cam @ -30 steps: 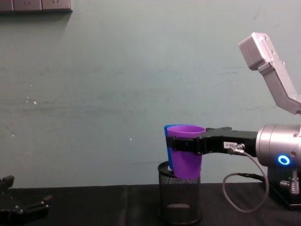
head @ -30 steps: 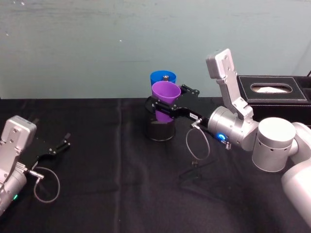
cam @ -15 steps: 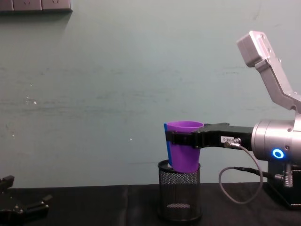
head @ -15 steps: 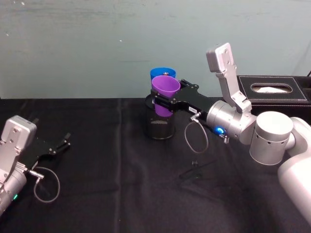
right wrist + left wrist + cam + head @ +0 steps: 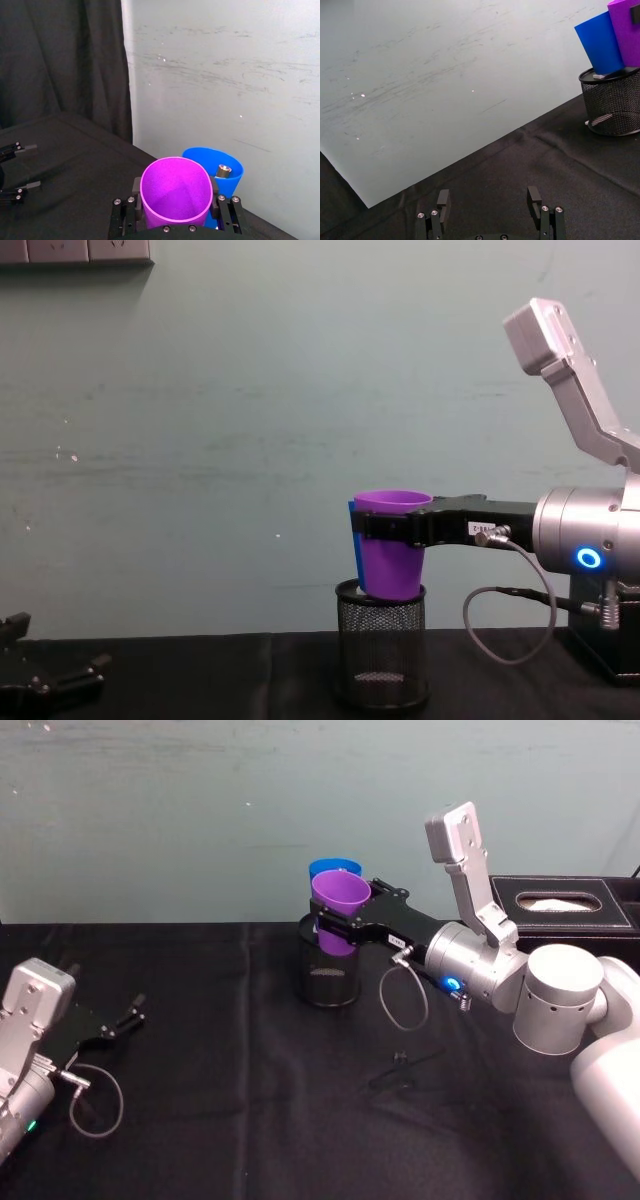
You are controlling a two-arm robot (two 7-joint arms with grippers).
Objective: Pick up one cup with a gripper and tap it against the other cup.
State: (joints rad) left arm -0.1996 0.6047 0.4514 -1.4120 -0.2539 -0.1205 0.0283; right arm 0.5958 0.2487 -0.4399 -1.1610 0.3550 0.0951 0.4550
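1. Jaws of right gripper (image 5: 348,915) pinch the purple tumbler (image 5: 390,565) near its rim, held aloft (pick looks done).
2. Blue tumbler (image 5: 600,45) stands on mesh pen holder (image 5: 380,650), at purple's 12 o'clock. Contact unclear, so tap likely pending.
3. Left gripper (image 5: 490,205) parked at table's 8 o'clock, jaws spread.

We observe even, diffuse room light. The pale wall (image 5: 200,820) is uniformly bright; the black cloth (image 5: 250,1100) reads dark, with faint shadows. Soft highlights lie on the silver arm (image 5: 560,1010), its ring (image 5: 588,559) glows blue, and the purple cup (image 5: 175,192) shines inside.
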